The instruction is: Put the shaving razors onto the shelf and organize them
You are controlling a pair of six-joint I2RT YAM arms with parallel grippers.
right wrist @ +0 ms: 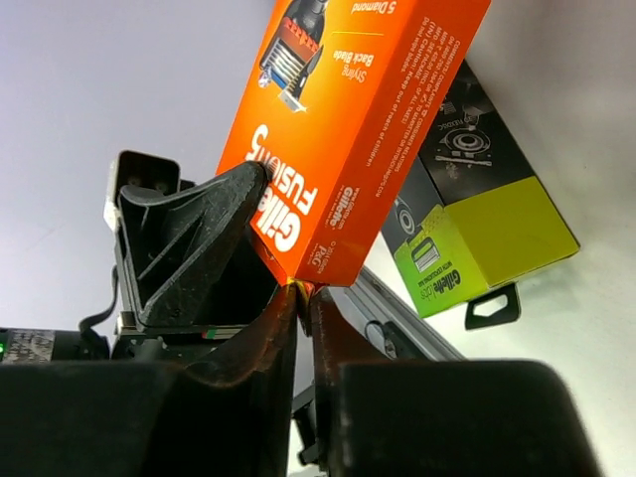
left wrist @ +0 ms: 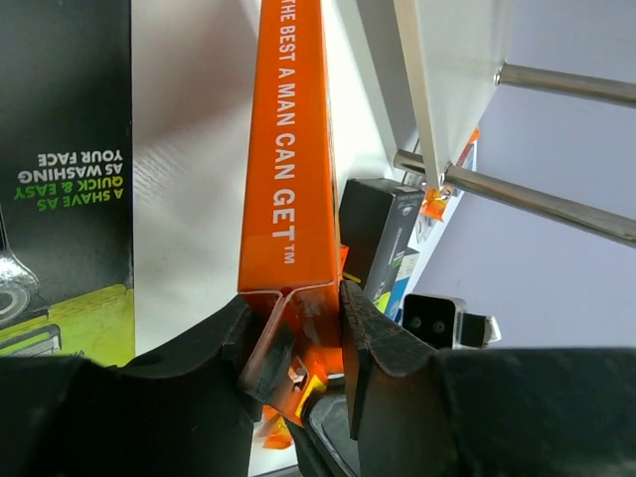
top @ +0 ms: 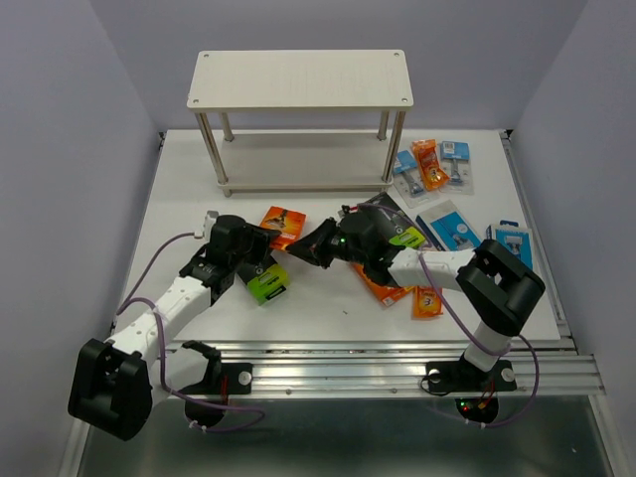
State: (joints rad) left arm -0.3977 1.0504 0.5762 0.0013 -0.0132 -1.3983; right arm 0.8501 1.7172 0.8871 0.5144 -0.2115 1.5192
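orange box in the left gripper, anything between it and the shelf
Nothing visible does: in the top view no pack lies between the orange box and the shelf; the other packs lie nearer or off to the right.

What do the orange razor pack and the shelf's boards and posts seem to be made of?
The orange razor pack looks like printed cardboard, slightly glossy, with a folded seam at its end. The shelf boards seem laminated board, matte, pale wood-grain. The posts look like metal: silvery, with bright highlights.

table (top: 189,214): white | far: shelf (top: 300,79) | centre: black-and-lime boxes (top: 266,283) | right: blue boxes (top: 452,227), orange packs (top: 427,301), blister cards (top: 456,152)
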